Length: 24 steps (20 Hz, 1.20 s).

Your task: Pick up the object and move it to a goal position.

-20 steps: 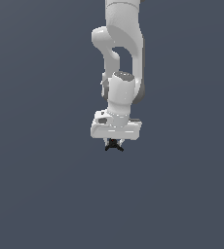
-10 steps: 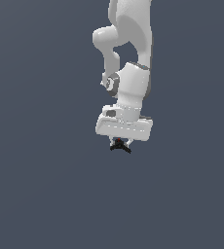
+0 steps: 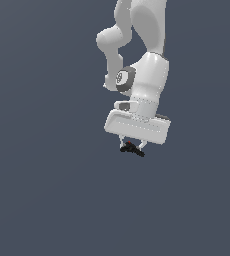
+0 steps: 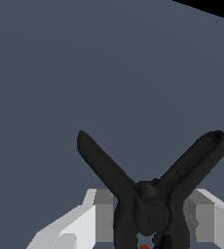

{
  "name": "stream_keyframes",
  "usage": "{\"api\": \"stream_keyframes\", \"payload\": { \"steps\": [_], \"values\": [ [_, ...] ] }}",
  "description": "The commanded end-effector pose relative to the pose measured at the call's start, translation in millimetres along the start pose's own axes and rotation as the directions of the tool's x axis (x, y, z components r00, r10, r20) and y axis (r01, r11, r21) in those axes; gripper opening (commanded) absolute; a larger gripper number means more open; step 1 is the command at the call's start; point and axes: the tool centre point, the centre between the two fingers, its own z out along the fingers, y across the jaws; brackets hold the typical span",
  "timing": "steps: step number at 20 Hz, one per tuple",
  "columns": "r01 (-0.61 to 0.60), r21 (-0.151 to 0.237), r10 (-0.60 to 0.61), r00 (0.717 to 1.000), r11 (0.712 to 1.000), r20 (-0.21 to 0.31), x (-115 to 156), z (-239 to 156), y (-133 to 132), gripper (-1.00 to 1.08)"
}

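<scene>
end effector (image 3: 132, 146) clamped on black pronged object (image 3: 132, 149), object between fingers (image 4: 102, 214), prongs splayed outward.

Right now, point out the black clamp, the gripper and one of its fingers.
black clamp (image 4: 150, 204), wrist view, its pivot hub.
gripper (image 3: 132, 146), exterior view, midway between fingertips.
fingers (image 4: 103, 214), wrist view, one grey pad.

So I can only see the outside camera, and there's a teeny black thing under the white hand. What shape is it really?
Observer: In the wrist view the object is black, with two long prongs splaying into a V.
Operator: Is the hand squeezing it?
Observer: Yes, the gripper has a pale finger pressed against each side of its middle.
Operator: Where's the red bit?
Observer: A small red spot shows low on it, between the fingers, at the wrist picture's edge.
</scene>
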Motion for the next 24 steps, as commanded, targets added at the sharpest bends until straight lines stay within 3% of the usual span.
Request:
{"api": "stream_keyframes", "payload": {
  "steps": [1,14,24],
  "values": [
    [-0.012,-0.017,0.012,0.999,1.000,-0.035,13.3,-8.9,-3.3,-1.00],
    [-0.092,-0.109,0.065,0.970,0.990,-0.234,82.6,-65.8,-23.5,-1.00],
    [-0.191,-0.186,0.095,0.898,0.964,-0.430,141.8,-133.4,-46.7,-1.00]
  ]
}}
